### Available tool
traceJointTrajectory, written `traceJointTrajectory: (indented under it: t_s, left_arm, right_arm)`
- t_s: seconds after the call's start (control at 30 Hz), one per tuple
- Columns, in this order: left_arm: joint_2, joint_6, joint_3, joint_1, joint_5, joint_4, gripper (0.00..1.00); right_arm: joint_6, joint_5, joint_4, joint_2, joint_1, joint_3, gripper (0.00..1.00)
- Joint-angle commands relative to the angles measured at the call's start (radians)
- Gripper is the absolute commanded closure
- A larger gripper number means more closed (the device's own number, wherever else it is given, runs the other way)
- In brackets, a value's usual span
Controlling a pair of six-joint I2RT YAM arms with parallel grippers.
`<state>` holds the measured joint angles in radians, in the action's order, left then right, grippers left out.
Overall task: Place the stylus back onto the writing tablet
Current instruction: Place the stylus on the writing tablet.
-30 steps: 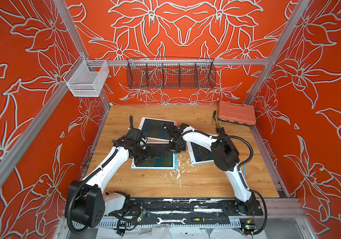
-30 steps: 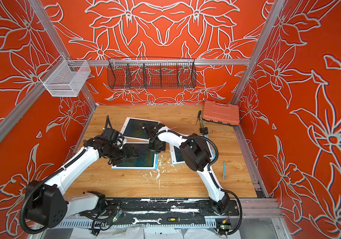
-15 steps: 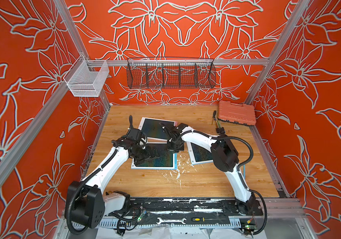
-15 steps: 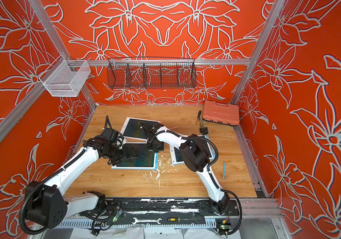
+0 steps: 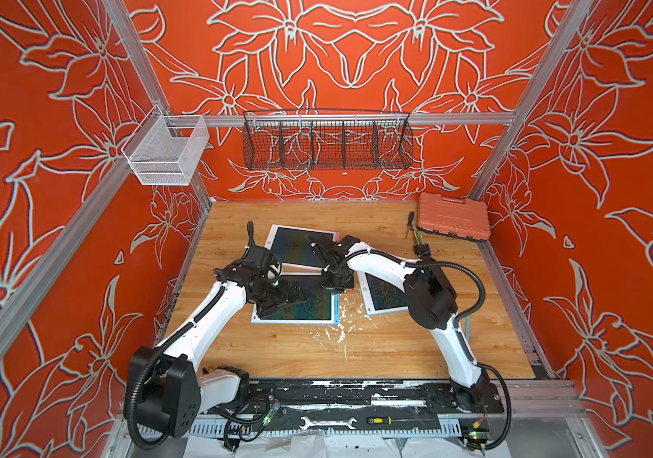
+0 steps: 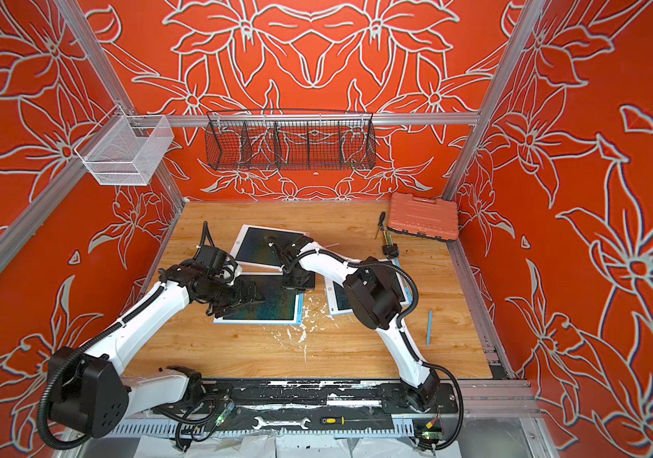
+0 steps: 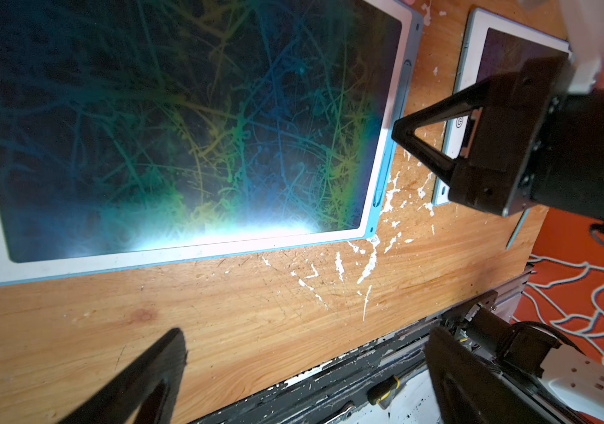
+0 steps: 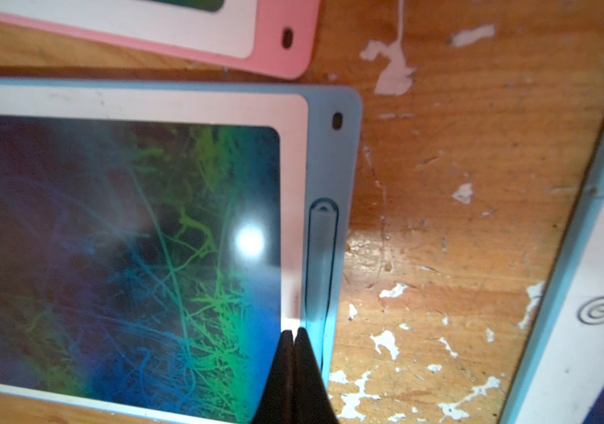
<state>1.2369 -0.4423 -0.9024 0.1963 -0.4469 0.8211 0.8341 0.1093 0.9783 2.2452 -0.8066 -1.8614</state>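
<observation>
Near the middle of a top view, the right gripper (image 5: 335, 282), jaws pressed together, touches the edge of the writing tablet (image 5: 313, 307). The stylus (image 8: 320, 257) seems to lie in its slot there. Push softly, straight down. The left gripper (image 7: 308, 332) has its jaws wide apart.

Wooden table (image 5: 309, 353): scratched, white paint flecks (image 5: 341, 323) near centre.
Orange tool case (image 5: 453, 216): closed, flat on table, far right corner.
Small dark hand tool (image 5: 416, 234): just beside case, type unclear.
Black wire basket (image 5: 327, 140): hung on back rail, several compartments.
White mesh basket (image 5: 166, 152): hung at left rail.
Wrench (image 5: 327, 422) and screwdriver (image 5: 380, 420): on front rail, near each other, apart.
</observation>
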Motion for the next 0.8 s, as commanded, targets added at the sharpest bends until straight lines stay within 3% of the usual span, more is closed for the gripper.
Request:
traceJointTrajectory:
  t_s: [0.0,0.77]
  left_arm:
    - [-0.011,0.011,0.005,-0.008,-0.008,0.018,0.0]
    - [-0.014,0.013,0.01,-0.008,-0.004,0.021,0.0]
  right_arm:
    - [0.006,-0.035,0.048,0.007,-0.005,0.004,0.99]
    - [0.005,-0.035,0.026,0.045,-0.006,0.049,0.99]
